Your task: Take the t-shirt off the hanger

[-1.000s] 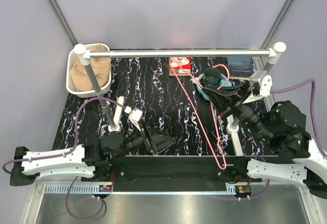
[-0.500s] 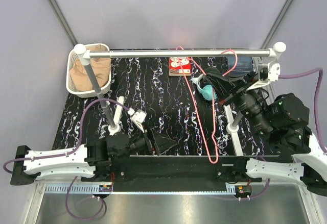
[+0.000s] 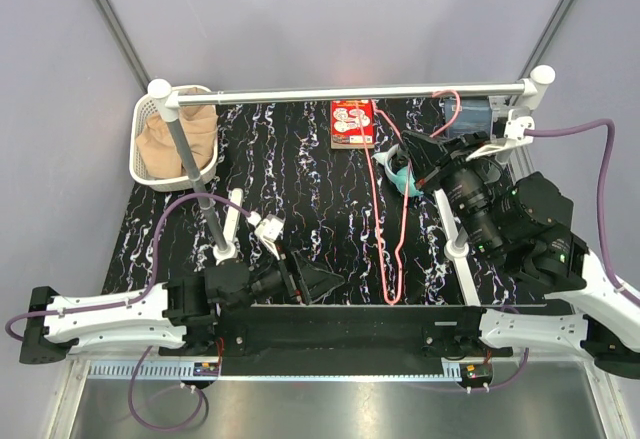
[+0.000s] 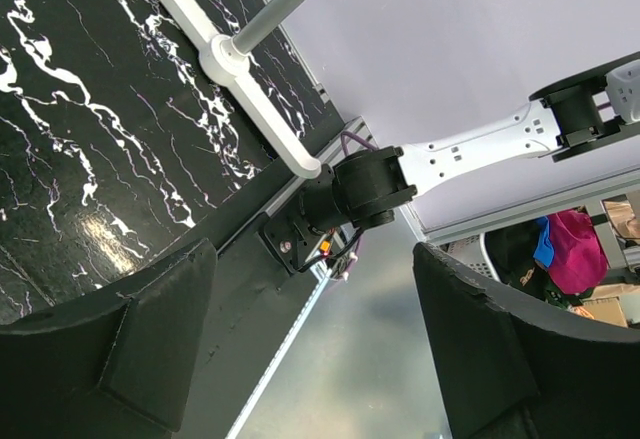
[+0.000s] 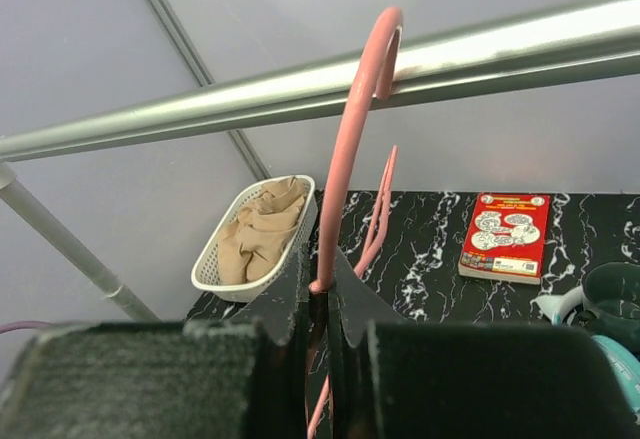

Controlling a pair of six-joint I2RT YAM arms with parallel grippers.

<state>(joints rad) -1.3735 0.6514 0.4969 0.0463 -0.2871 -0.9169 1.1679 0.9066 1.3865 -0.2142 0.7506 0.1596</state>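
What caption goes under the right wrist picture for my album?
Right gripper pinches the pink hanger, hook at the metal rail; tan t-shirt lies in the white basket.

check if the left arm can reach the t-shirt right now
Probably yes: the left end effector is open and empty, and the t-shirt lies uncovered in the basket on its side. Only the rail's post stands close by.
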